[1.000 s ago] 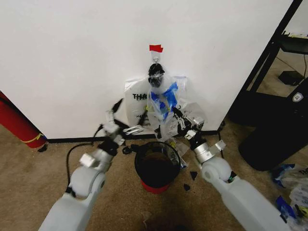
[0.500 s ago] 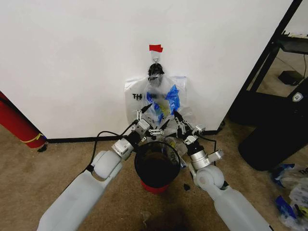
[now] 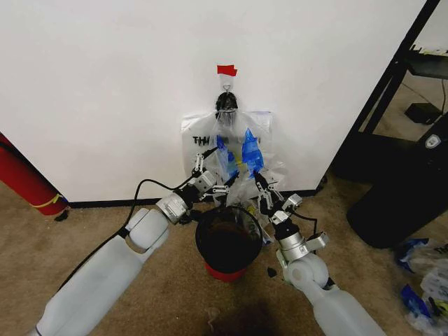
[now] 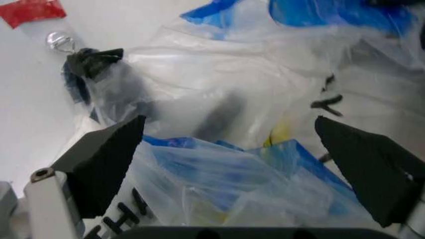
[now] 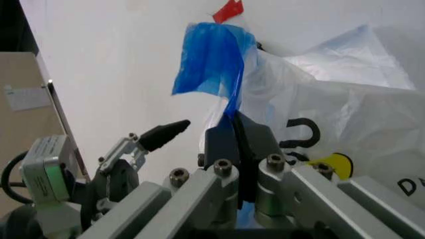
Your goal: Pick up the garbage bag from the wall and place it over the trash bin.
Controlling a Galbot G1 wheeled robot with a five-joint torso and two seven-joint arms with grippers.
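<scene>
Long red cylinder [image 3: 24,178] leaning at left on tan carpet [image 3: 42,252]; black shelf frame [image 3: 392,77] at right; loose bags [image 3: 423,280] on floor.

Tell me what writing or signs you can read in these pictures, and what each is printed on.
"TH": black letters on the thin see-through whitish plastic bag hanging on the white wall; the rest of the word is hidden behind folds.
"TH" again, in the left wrist view, low on the same bag by the left hand.
"U" and a yellow smiley, on that bag in the right wrist view.
Small print beneath the letters: too blurred to read.
Pale label on the brown panel: unreadable.
</scene>
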